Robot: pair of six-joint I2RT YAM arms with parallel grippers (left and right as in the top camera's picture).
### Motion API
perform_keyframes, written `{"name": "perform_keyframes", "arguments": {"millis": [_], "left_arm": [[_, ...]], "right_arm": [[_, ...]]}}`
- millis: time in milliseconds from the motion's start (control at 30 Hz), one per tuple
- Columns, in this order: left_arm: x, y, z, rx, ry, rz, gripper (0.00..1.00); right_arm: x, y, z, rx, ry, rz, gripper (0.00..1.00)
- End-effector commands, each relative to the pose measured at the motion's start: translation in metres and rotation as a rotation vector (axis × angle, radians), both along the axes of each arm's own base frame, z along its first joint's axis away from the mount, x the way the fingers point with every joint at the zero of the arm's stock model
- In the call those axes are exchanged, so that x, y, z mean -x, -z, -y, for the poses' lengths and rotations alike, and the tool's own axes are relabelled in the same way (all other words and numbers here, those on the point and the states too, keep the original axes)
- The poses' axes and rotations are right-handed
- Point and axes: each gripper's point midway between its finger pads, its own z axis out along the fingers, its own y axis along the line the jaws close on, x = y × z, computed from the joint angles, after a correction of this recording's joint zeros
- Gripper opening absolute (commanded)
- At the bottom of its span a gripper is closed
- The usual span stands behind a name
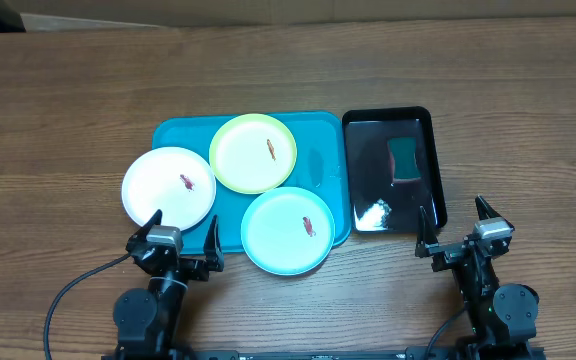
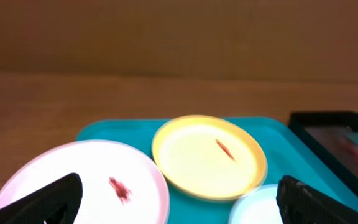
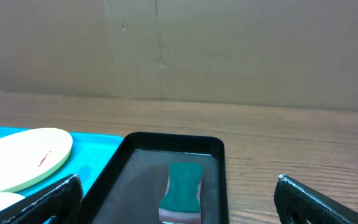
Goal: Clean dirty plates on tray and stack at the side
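Wooden table (image 1: pixel 68 100), brown grain, with a cardboard wall (image 3: pixel 229 50) behind it in the wrist views.

Item 1: turquoise tray (image 1: pixel 318 170), centre of the overhead frame, long side running left to right.

Item 2: white plate (image 1: pixel 163 195), at the tray's left end and overhanging its left rim, with a red-brown smear near its middle.

Item 3: yellow-green plate (image 1: pixel 253 152), on the tray at upper centre, with a thin red-brown streak. Its edge meets or nearly meets the other two plates; overlap cannot be told.

Item 4: light blue plate (image 1: pixel 287 230), lower centre, hanging over the tray's lower rim, with a small smear.

Item 5: black tray (image 1: pixel 368 180), glossy, just beside the turquoise tray on its right. It holds a green sponge (image 1: pixel 404 160).

Item 6: left gripper (image 1: pixel 183 222), lower left of the frame. Its fingers (image 2: pixel 42 199) are spread wide and hold nothing. The white plate lies directly ahead, its lower edge reaching in between the fingertips, with no contact visible.

Item 7: right gripper (image 1: pixel 451 212), lower right of the frame, with fingers likewise wide apart and holding nothing. It stands just below the black tray, with the sponge ahead of it and all three plates well off to its left.
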Motion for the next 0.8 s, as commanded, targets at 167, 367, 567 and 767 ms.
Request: {"name": "perform_keyframes", "arguments": {"millis": [167,367,567,767], "left_arm": [[0.030,-0.116,0.015,-0.001,0.093,-0.079,1.00],[0.015,-0.161,0.032,-0.032,0.218,-0.375,1.00],[-0.016,-0.166,0.033,0.008,0.231,-0.627,1.00],[-0.035,-0.125,0.048,0.120,0.291,-0.863,1.00]], "right_arm": [[-0.001,0.003,0.001,0.004,0.008,-0.002,1.00],[-0.001,0.003,0.001,0.004,0.008,-0.001,1.00],[-0.001,0.003,0.001,0.004,0.008,-0.002,1.00],[-0.001,0.003,0.001,0.004,0.008,-0.001,1.00]]}}
